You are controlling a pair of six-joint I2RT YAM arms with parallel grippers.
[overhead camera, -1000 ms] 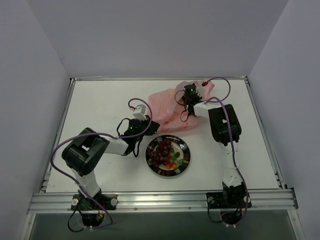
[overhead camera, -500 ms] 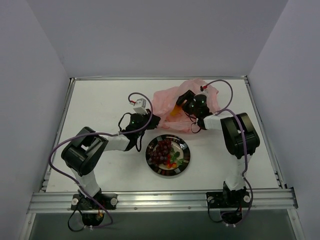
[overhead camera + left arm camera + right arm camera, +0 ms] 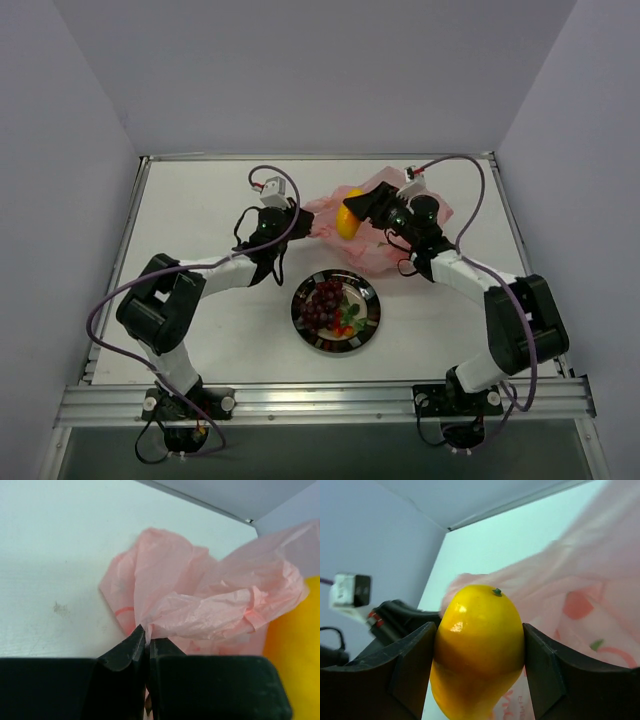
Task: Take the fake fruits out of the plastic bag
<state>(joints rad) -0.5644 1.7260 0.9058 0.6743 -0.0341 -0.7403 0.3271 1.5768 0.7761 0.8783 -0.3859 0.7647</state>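
While the right gripper (image 3: 479, 630) pinches the yellow mango (image 3: 477, 650) btwn both fingers, over the left part of the pink plastic bag (image 3: 392, 256), upper centre of top view, the left gripper (image 3: 146, 647) is pressed together on a bag fold. Grape bunch (image 3: 324, 303) + small red-orange pcs (image 3: 345, 328) lie on the plate (image 3: 373, 300), just below the bag.

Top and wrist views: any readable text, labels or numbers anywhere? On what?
None readable in any view.
plastic bag: red and green printed marks, too blurred and crumpled to read as letters.
mango: plain, no label showing.
plate: no text discernible at this size.
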